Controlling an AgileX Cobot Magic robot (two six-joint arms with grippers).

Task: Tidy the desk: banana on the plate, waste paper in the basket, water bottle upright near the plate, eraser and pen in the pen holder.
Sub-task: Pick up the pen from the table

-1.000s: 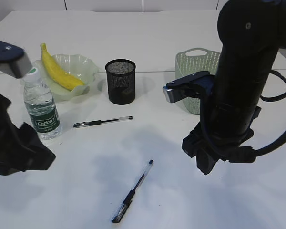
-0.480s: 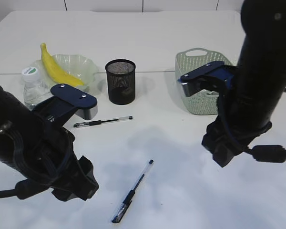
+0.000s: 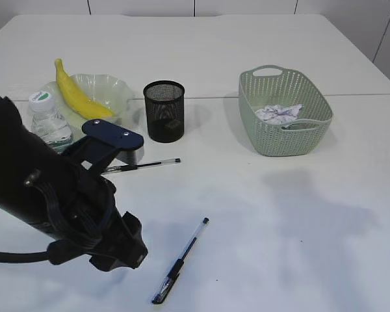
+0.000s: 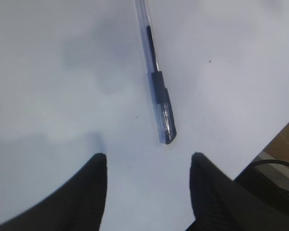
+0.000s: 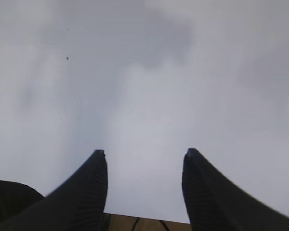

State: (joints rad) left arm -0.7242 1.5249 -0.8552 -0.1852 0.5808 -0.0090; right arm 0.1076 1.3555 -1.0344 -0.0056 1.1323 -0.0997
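Observation:
The banana [image 3: 75, 91] lies on the pale green plate [image 3: 114, 88] at the back left. The water bottle [image 3: 47, 118] stands upright beside the plate, partly behind my left arm [image 3: 58, 195]. Waste paper [image 3: 278, 114] lies in the green basket [image 3: 285, 140]. The black mesh pen holder [image 3: 164, 110] shows a small block through its mesh, seemingly the eraser [image 3: 174, 123]. One pen [image 3: 143, 165] lies in front of the holder. Another pen [image 3: 181, 260] [image 4: 156, 82] lies near the front edge, just beyond my open, empty left gripper [image 4: 148, 155]. My right gripper [image 5: 143, 151] is open over bare table.
The white table [image 3: 279, 227] ends at a front edge that shows in the left wrist view [image 4: 274, 139], with a cable beyond it. My right arm is out of the exterior view.
The right arm has pulled away to the right and left the exterior view, uncovering the basket. The left arm has swung in from the left towards the near pen.

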